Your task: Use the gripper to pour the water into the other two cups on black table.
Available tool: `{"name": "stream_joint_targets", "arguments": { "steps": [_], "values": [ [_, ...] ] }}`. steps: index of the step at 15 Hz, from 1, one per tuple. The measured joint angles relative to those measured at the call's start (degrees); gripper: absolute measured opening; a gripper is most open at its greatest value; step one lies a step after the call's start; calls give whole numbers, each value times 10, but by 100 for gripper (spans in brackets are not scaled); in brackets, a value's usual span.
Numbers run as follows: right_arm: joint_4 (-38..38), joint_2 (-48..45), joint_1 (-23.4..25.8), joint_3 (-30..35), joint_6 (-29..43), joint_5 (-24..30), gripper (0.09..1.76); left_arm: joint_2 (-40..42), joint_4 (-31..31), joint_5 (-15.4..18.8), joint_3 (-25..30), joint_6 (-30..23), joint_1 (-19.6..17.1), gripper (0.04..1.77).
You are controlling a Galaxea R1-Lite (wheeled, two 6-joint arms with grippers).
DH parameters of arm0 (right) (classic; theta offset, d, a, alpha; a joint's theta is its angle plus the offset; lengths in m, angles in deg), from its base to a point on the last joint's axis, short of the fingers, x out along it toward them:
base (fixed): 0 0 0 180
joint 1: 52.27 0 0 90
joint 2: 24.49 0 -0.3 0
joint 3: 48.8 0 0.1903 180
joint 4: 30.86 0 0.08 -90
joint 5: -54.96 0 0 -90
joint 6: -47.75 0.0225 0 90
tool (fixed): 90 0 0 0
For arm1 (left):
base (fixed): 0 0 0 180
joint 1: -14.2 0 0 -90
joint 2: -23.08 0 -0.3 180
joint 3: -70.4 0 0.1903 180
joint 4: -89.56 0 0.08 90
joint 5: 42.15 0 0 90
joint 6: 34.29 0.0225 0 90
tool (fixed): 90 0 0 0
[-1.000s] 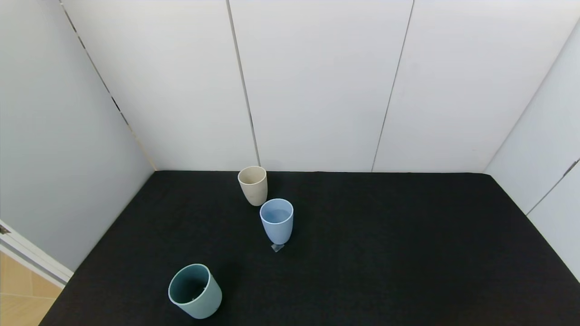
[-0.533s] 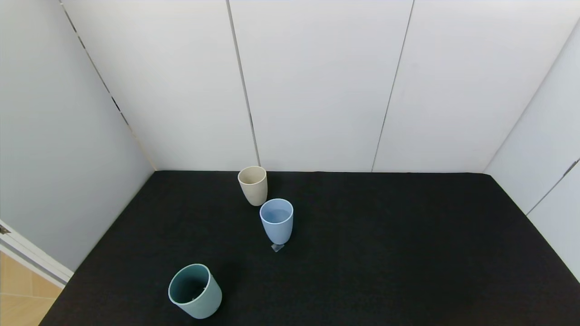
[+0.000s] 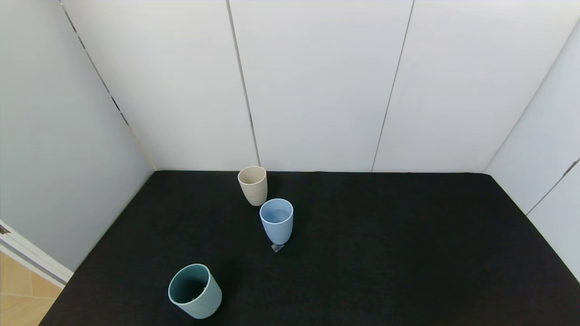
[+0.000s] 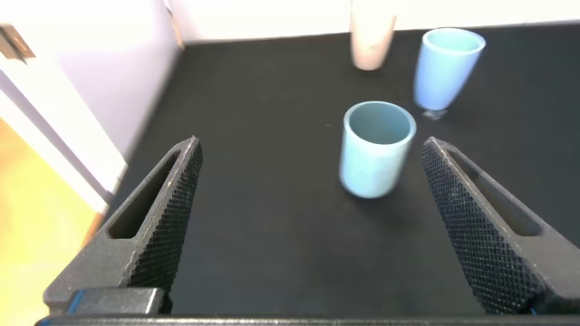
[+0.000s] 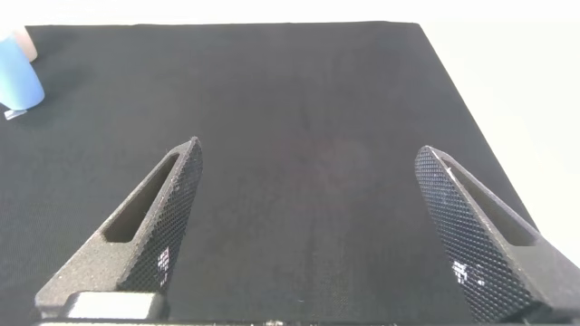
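A beige cup (image 3: 253,184) stands near the back of the black table (image 3: 385,253). A light blue cup (image 3: 277,221) stands just in front of it, with a small clear scrap (image 3: 277,247) at its foot. A wider teal-green cup (image 3: 195,291) stands near the front left. Neither gripper shows in the head view. In the left wrist view my left gripper (image 4: 310,186) is open and empty, with the teal-green cup (image 4: 375,148) ahead between its fingers, and the blue cup (image 4: 447,58) and beige cup (image 4: 372,36) beyond. My right gripper (image 5: 308,181) is open and empty over bare table.
White panel walls close the table at the back and both sides. The table's left edge (image 3: 68,290) drops to a wooden floor (image 3: 18,294). The blue cup (image 5: 18,80) shows at the edge of the right wrist view.
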Motion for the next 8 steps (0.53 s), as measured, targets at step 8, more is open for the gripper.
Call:
{"name": "stream_joint_targets", "arguments": {
  "steps": [8],
  "values": [
    [0, 0, 0, 0, 0, 0, 171, 0, 3, -13, 1, -53, 0, 172]
  ]
}}
